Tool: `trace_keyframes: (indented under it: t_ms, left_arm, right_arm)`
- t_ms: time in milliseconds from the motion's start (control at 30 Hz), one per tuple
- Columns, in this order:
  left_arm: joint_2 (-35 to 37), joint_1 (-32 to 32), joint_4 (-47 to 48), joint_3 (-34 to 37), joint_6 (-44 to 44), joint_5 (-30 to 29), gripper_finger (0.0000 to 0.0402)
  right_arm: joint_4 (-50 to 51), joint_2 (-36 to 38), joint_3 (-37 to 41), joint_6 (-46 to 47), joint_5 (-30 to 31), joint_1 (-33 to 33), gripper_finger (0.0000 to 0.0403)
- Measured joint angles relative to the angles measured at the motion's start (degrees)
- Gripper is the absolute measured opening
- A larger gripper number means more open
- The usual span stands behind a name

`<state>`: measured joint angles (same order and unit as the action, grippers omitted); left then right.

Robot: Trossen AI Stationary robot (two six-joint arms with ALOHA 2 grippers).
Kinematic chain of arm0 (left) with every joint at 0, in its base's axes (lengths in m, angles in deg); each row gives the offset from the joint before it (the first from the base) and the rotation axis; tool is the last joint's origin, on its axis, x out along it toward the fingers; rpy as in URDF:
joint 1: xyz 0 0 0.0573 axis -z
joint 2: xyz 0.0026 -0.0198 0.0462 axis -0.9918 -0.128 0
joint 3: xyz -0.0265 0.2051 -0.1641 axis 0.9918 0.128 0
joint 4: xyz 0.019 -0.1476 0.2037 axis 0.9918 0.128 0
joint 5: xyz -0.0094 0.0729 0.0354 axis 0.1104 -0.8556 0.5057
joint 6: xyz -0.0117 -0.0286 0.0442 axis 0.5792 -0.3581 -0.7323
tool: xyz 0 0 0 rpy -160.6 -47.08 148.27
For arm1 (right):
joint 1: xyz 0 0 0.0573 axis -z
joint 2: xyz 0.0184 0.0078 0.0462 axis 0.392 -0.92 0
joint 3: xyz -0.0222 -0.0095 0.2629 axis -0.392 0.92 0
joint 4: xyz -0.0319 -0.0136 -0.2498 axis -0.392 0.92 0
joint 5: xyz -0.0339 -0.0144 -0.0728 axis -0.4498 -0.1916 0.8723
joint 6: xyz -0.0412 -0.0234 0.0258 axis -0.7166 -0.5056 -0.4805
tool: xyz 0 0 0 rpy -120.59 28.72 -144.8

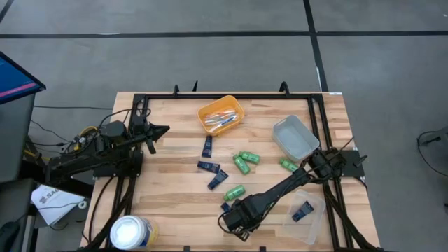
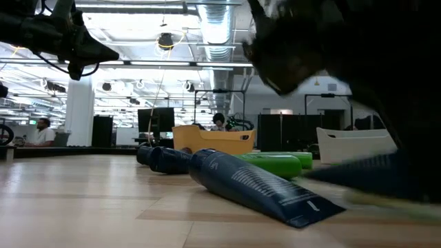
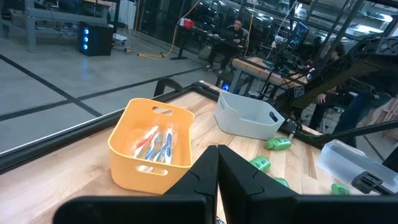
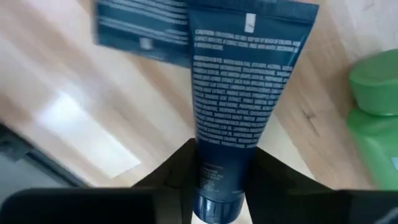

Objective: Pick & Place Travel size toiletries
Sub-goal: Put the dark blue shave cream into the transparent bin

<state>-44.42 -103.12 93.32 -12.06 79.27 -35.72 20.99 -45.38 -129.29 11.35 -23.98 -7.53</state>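
My right gripper (image 1: 234, 218) points down near the table's front edge, shut on a dark navy tube (image 4: 242, 93). A second navy packet (image 4: 143, 28) lies just beyond that tube, and a green bottle (image 4: 376, 118) lies beside it. More navy packets (image 1: 208, 166) and green bottles (image 1: 241, 164) lie scattered on the wood at mid-table. The orange tray (image 1: 221, 115) holds thin toothbrush-like sticks (image 3: 155, 143). My left gripper (image 1: 162, 130) hangs shut and empty above the table's left side. My right gripper pinches the navy tube at its round cap end (image 4: 214, 202) between its two fingers (image 4: 180, 171), one on each side. The fingers come from above, slanting down, and the tube runs straight out ahead of them. The tube's flat crimped end (image 4: 249, 18) lies over the wood.
A grey tray (image 1: 295, 136) stands at the back right. A clear tray (image 1: 316, 224) with one navy packet (image 1: 302, 211) sits at the front right. A large white tub (image 1: 131, 232) stands at the front left. Black rails (image 1: 231, 96) frame the table.
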Motion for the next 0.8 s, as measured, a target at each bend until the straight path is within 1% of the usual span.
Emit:
trace_keyframes:
  t_ms: [200, 300, 367, 500, 667, 800]
  left_arm:
    - [0.0, 0.0, 0.0, 0.0, 0.0, 0.2, 0.0002]
    - [0.0, 0.0, 0.0, 0.0, 0.0, 0.2, 0.0002]
    - [0.0, 0.0, 0.0, 0.0, 0.0, 0.2, 0.0002]
    - [0.0, 0.0, 0.0, 0.0, 0.0, 0.2, 0.0002]
    - [0.0, 0.0, 0.0, 0.0, 0.0, 0.1, 0.0002]
    - [0.0, 0.0, 0.0, 0.0, 0.0, 0.1, 0.0002]
  right_arm:
    - [2.5, 2.5, -3.5, -1.9, 0.2, -0.3, 0.0094]
    - [6.1, 6.2, -3.8, -1.3, 0.4, -1.0, 0.0092]
    - [10.5, 8.9, -3.9, -0.1, 1.5, -1.8, 0.0092]
    - [20.1, 14.0, -3.8, 4.3, 3.6, -4.3, 0.0092]
    - [30.5, 18.9, -3.8, 11.2, 4.6, -8.3, 0.0092]
    - [29.7, 22.2, -1.3, 18.7, 5.4, -11.5, 0.0092]
